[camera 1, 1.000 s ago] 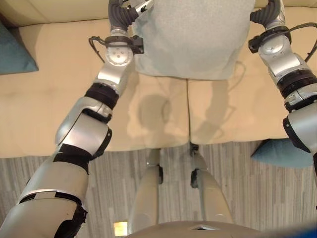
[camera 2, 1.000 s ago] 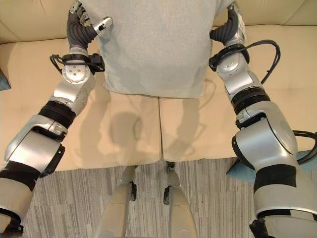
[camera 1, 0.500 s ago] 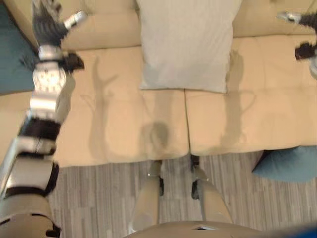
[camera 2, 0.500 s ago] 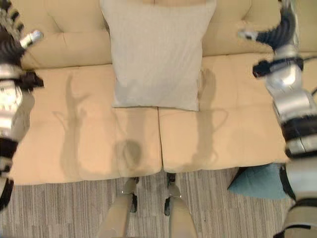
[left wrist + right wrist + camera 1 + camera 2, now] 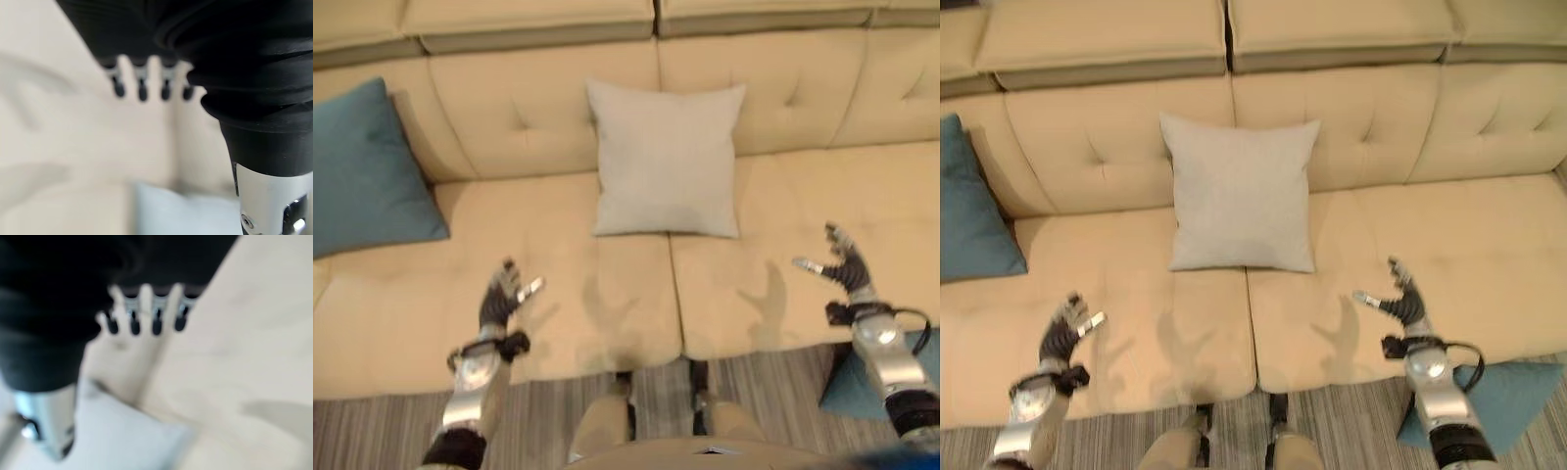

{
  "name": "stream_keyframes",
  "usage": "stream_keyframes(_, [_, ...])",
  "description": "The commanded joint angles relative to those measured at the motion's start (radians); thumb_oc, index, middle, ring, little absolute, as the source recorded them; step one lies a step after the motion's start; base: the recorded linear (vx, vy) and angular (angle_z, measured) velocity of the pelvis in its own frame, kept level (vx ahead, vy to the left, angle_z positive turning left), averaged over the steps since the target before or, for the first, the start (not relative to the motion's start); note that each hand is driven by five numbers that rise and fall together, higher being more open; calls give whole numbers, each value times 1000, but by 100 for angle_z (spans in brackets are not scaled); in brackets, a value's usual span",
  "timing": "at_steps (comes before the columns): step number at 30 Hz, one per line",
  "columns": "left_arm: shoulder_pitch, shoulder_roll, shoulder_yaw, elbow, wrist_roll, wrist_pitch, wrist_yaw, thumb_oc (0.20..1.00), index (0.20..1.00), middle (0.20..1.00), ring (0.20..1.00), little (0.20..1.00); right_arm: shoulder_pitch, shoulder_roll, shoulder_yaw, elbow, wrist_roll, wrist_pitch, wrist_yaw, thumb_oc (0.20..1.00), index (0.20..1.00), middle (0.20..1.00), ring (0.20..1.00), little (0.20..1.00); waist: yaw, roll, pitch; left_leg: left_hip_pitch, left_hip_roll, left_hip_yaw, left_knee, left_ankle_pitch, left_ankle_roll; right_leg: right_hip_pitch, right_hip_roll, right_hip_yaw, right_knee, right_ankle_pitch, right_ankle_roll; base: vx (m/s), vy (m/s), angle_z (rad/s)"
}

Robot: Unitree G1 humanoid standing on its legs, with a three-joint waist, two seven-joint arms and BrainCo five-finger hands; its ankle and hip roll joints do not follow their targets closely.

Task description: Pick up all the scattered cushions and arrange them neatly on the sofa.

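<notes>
A light grey cushion (image 5: pixel 666 162) stands upright at the middle of the beige sofa (image 5: pixel 783 98), leaning on the backrest. A teal cushion (image 5: pixel 362 171) leans at the sofa's left end. Another teal cushion (image 5: pixel 1498 392) lies on the floor by the sofa's front right edge. My left hand (image 5: pixel 499 299) hovers open over the left seat near the front edge, holding nothing. My right hand (image 5: pixel 842 266) hovers open over the right seat, also holding nothing. Straight fingers (image 5: pixel 142 88) show in the left wrist view, and straight fingers (image 5: pixel 156 320) in the right wrist view, with the grey cushion (image 5: pixel 122 435) past them.
The sofa seat (image 5: pixel 1489 245) to the right of the grey cushion is bare. A striped grey carpet (image 5: pixel 372 431) runs along the sofa's front. The floor cushion lies just below my right arm.
Both hands have let go of the grey cushion and drawn back to the seat's front edge. The view has pulled back, and the cushion now rests against the backrest.
</notes>
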Motion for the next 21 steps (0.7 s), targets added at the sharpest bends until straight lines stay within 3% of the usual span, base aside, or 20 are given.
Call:
stream_keyframes(1, [-72, -3, -4, 143, 103, 20, -26, 1000, 1000, 1000, 1000, 1000, -22, -3, 33, 52, -48, -14, 16, 1000, 1000, 1000, 1000, 1000, 7, -29, -40, 94, 31, 72, 4, -38, -44, 21, -45, -58, 4, 17, 77, -40, -29, -1])
stream_keyframes(4, [-79, -34, -14, 273, 156, 32, -27, 1000, 1000, 1000, 1000, 1000, -13, 36, 64, 169, -57, -7, 21, 1000, 1000, 1000, 1000, 1000, 3, -29, -47, 117, 35, 76, 4, -39, -45, 46, -41, -57, 4, 13, 73, -33, -26, -3])
stream_keyframes(7, [-86, -71, 6, 516, 265, 70, -32, 1000, 1000, 1000, 1000, 1000, 23, 109, 101, 375, -74, 9, 41, 1000, 1000, 1000, 1000, 1000, -3, -35, -67, 158, 45, 75, 4, -41, -47, 93, -25, -51, 9, -5, 61, -58, -78, -10])
stream_keyframes(13, [-82, -68, 15, 566, 296, 84, -37, 1000, 1000, 1000, 1000, 1000, 47, 149, 93, 510, -59, 24, 49, 1000, 1000, 1000, 1000, 1000, -7, -38, -67, 185, 63, 58, 4, -36, -50, 114, -4, -50, 54, -43, 39, -35, -72, 3])
stream_keyframes(18, [-122, -66, -27, 556, 315, 95, -38, 1000, 1000, 1000, 1000, 1000, 58, 165, 71, 600, -18, 40, 48, 1000, 1000, 1000, 1000, 1000, -18, -54, -44, 141, 76, 27, 28, 6, -57, 109, 26, -41, 48, -51, 14, -157, -111, 21])
stream_keyframes(21, [-137, -89, -42, 541, 289, 89, -47, 1000, 1000, 1000, 1000, 1000, 35, 154, 93, 607, -38, 52, 53, 1000, 1000, 1000, 1000, 1000, -8, -90, -35, 144, -12, -79, 260, -165, -22, 53, -13, 3, 62, 1, 25, -248, 40, 1])
